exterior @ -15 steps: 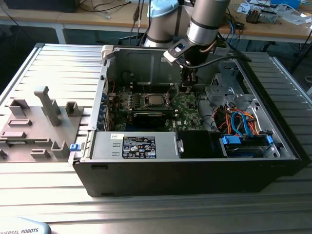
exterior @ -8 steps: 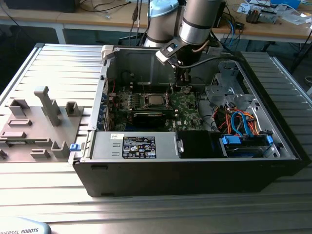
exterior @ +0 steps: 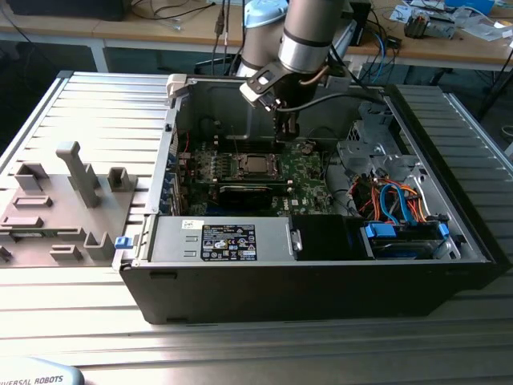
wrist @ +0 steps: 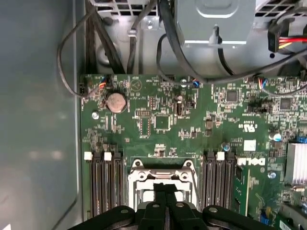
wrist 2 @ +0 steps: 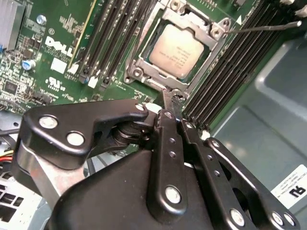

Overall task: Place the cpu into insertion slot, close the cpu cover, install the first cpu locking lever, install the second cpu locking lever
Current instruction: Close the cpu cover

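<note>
Second wrist view gives me the relation that matters. The claw [wrist 2: 169, 98] has its two fingers brought together with nothing that I can see between them. Its tip sits by the near right corner of the cpu cover [wrist 2: 144, 60], touching it or just off it; I cannot tell which. The socket lies straight ahead of the tip, along the fingers' own line.

The cpu [wrist 2: 178, 51] is seated in the insertion slot [exterior: 258, 166], flat, metal top up, its edges square with the black memory slots [wrist 2: 230, 72] that flank it on both sides. Being square, it has no long axis of its own. The cover lies down over it, and the chip shows through the cut-out.

The long thing here is a locking lever [wrist 2: 261, 28]. It is a thin rod that starts by the cover's far corner and runs out across the memory slots toward the grey wall of the computer case [exterior: 321, 281], crossways to the fingers. I judge that it is not latched.

In the exterior view the socket sits near the middle of the motherboard [exterior: 309, 172], and the case rests on the desk [exterior: 240, 345].
</note>
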`<state>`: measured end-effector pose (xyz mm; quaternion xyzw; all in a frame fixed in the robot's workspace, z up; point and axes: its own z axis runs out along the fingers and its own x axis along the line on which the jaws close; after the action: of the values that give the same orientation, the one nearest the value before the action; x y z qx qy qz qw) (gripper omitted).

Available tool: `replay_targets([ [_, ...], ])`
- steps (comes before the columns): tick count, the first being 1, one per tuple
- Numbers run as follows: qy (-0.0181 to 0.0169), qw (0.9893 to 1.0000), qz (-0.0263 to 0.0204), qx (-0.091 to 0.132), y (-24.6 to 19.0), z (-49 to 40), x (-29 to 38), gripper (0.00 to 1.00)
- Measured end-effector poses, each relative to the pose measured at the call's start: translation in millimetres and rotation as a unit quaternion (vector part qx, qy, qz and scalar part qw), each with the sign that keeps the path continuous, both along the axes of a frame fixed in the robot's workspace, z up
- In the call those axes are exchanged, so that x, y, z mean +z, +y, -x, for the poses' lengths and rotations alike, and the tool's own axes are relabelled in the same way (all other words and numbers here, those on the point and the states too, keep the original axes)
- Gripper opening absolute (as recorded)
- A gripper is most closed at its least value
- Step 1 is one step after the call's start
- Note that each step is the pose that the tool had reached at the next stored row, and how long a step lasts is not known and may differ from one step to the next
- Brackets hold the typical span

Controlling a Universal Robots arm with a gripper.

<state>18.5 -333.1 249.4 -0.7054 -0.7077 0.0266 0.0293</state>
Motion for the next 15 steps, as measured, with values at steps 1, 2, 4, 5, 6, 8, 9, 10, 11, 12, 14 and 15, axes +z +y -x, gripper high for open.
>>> replay_targets([
  [1,0.0000,1.0000,-0.0003,0.000,0.0,1.7,-0.2,0.11],
  [2,0.0000,1.0000,-0.0005,0.000,0.1,3.0,-0.5,0.11],
  [4,0.0000,1.0000,-0.0014,0.000,0.0,5.8,-1.2,0.11],
  [5,0.0000,1.0000,-0.0023,0.000,0.0,8.4,-2.0,0.11],
  [6,0.0000,1.0000,-0.0033,0.000,0.0,13.0,-3.2,0.11],
  [8,0.0000,1.0000,-0.0043,0.000,0.0,19.7,-5.1,0.11],
  [9,0.0000,1.0000,-0.0045,0.000,0.0,21.2,-5.7,0.11],
  [10,0.0000,1.0000,-0.0047,0.000,0.0,22.8,-6.5,0.11],
  [11,0.0000,1.0000,-0.0048,0.000,0.0,24.2,-7.1,0.11],
  [12,0.0000,1.0000,-0.0050,0.000,0.0,26.5,-8.0,0.11],
  [14,0.0000,1.0000,-0.0049,0.000,0.0,31.0,-9.7,0.11],
  [15,0.0000,1.0000,-0.0049,0.000,0.0,33.0,-10.4,0.11],
])
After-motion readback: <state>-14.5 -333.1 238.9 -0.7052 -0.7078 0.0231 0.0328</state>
